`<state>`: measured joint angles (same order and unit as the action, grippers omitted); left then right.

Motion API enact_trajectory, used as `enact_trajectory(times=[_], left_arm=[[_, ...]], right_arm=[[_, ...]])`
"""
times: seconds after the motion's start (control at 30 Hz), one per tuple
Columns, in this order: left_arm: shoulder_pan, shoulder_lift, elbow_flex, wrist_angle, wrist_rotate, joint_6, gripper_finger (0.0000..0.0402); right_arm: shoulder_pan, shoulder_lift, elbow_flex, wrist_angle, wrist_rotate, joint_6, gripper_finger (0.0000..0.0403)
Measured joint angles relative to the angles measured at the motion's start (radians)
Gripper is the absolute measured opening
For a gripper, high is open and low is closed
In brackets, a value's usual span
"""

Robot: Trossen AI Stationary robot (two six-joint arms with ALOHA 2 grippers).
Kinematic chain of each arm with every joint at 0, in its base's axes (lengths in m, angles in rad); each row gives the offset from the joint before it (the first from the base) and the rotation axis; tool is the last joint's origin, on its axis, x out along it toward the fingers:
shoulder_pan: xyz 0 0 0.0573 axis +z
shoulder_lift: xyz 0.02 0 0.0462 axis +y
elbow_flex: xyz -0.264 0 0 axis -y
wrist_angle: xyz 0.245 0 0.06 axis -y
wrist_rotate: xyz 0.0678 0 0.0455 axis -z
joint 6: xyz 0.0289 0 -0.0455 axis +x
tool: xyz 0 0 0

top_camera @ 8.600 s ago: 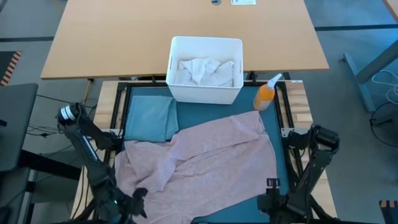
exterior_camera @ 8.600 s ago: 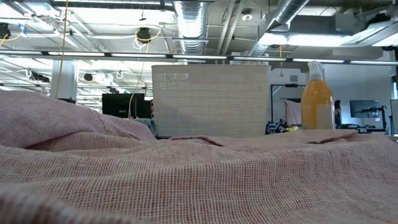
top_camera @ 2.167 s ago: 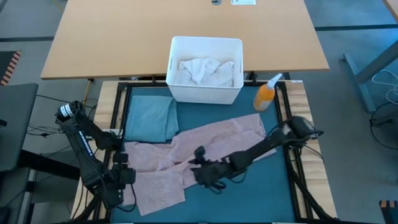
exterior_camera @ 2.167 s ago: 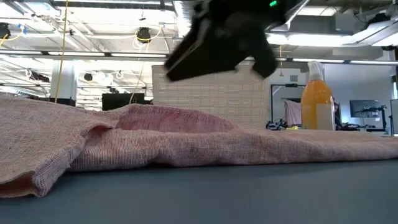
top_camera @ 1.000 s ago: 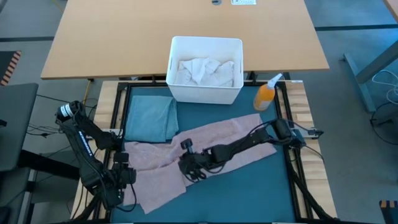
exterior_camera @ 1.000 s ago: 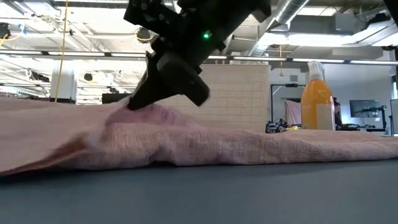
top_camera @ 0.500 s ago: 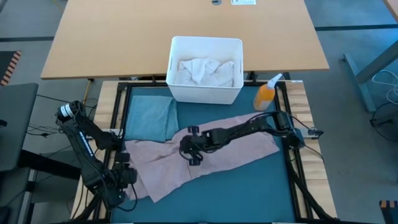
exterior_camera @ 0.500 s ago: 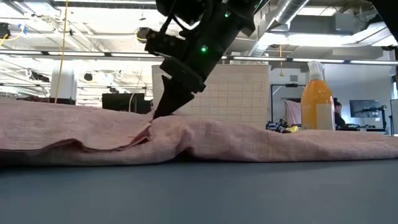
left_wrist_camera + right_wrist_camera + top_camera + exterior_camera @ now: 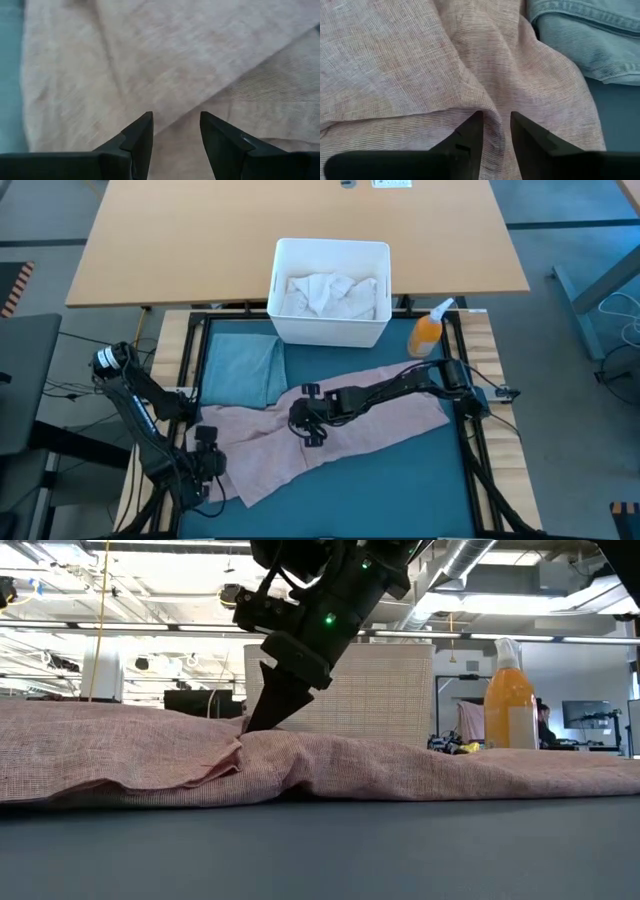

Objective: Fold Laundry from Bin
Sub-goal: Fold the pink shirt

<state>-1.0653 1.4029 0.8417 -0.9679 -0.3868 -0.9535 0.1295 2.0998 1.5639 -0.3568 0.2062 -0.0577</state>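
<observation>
The dusty pink shirt [image 9: 340, 420] lies spread across the teal mat [image 9: 400, 480], slanting from the near left to the far right. My right gripper [image 9: 305, 423] reaches over to the shirt's left-middle part and is part open over it; it also shows in the low view [image 9: 258, 720]. My left gripper [image 9: 207, 464] stands open over the shirt's near left part [image 9: 150, 60], holding nothing. The folded light blue jeans [image 9: 240, 370] lie on the mat at the far left. The white bin [image 9: 330, 330] behind the mat holds white cloth [image 9: 325, 292]. My right gripper has its two fingers apart at a raised fold of the pink shirt [image 9: 495, 107], near the shirt's left-middle. The fingers [image 9: 270, 700] come from above, slanting down. The rest of the shirt lies slack on the mat, with a low ridge at the fingertips.
An orange spray bottle [image 9: 427, 332] stands at the mat's far right corner, beside the bin. The jeans [image 9: 580, 35] lie just beyond the raised fold. Bare mat shows along the near edge and near right.
My right gripper has gone toward the table's far edge, drawing the shirt's fold with it. The shirt's near right part has been pulled in and the shirt now lies narrower; its far right end has stayed. My left gripper has moved across and down toward the shirt.
</observation>
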Motion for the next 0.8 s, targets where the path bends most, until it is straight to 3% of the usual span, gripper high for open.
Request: enact_trajectory(times=[0.27, 0.5, 0.6, 0.73, 0.8], left_arm=[[0.004, 0.000, -0.029, -0.003, -0.090, -0.023, 0.0155], [0.030, 0.000, -0.029, 0.023, -0.097, -0.026, 0.0148], [0.043, 0.000, -0.029, 0.034, -0.100, -0.045, 0.0107], [0.054, 0.000, -0.029, 0.033, -0.103, -0.055, 0.0018], [0.059, 0.000, -0.026, 0.027, -0.120, -0.053, 0.0009]], right_arm=[[-0.002, 0.001, 0.000, -0.002, 0.000, -0.003, 0.0130], [-0.002, -0.008, 0.000, -0.013, 0.000, -0.002, 0.0127], [-0.001, -0.019, 0.000, -0.024, 0.001, 0.005, 0.0127], [0.000, -0.054, -0.001, -0.085, 0.001, 0.011, 0.0127], [0.002, -0.071, -0.001, -0.140, 0.001, 0.029, 0.0127]])
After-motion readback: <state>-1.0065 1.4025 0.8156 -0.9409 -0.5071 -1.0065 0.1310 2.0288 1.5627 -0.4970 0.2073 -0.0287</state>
